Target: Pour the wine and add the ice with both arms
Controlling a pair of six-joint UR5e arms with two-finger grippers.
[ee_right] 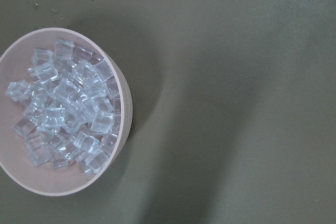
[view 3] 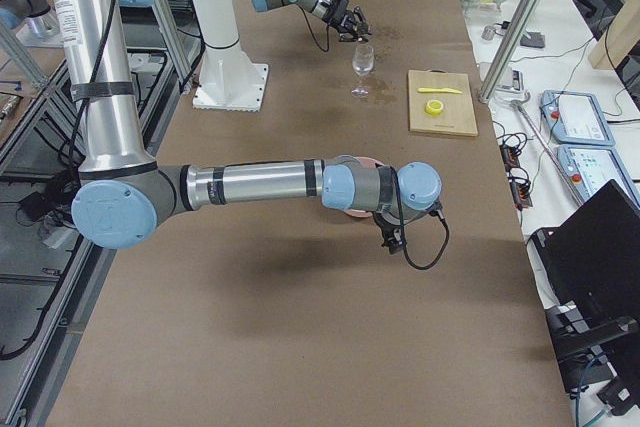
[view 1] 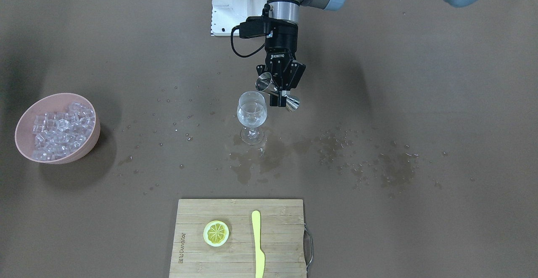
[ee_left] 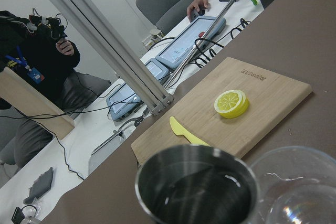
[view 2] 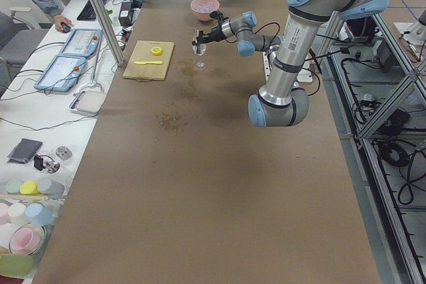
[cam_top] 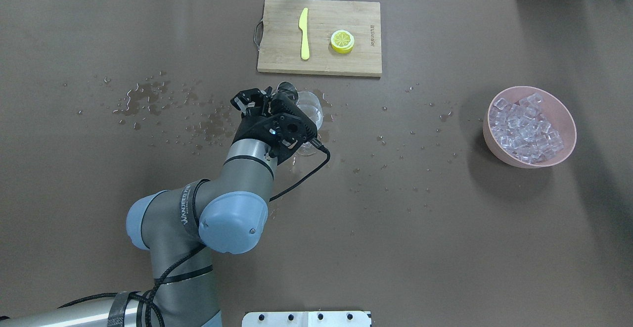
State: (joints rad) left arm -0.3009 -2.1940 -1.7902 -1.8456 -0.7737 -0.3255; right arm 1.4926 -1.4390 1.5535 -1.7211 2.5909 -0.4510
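Note:
My left gripper (view 1: 280, 94) is shut on a steel jigger (view 1: 265, 83), tilted beside the rim of a clear wine glass (view 1: 252, 112) that stands mid-table. In the left wrist view the jigger (ee_left: 197, 187) holds clear wine (ee_left: 202, 195), and the glass rim (ee_left: 299, 192) is right next to it. Many clear ice cubes (view 1: 59, 128) fill a pink bowl (view 1: 25, 118). In the right wrist view the ice (ee_right: 63, 114) lies below, with no fingers showing. My right gripper (view 3: 392, 237) hangs over the bowl; it is open.
A wooden cutting board (view 1: 281, 248) at the operators' edge carries a lemon slice (view 1: 216, 233) and a yellow knife (view 1: 257, 244). Wet spill patches (view 1: 260, 160) spread around the glass foot. The white base (view 1: 231, 4) stands behind the left arm.

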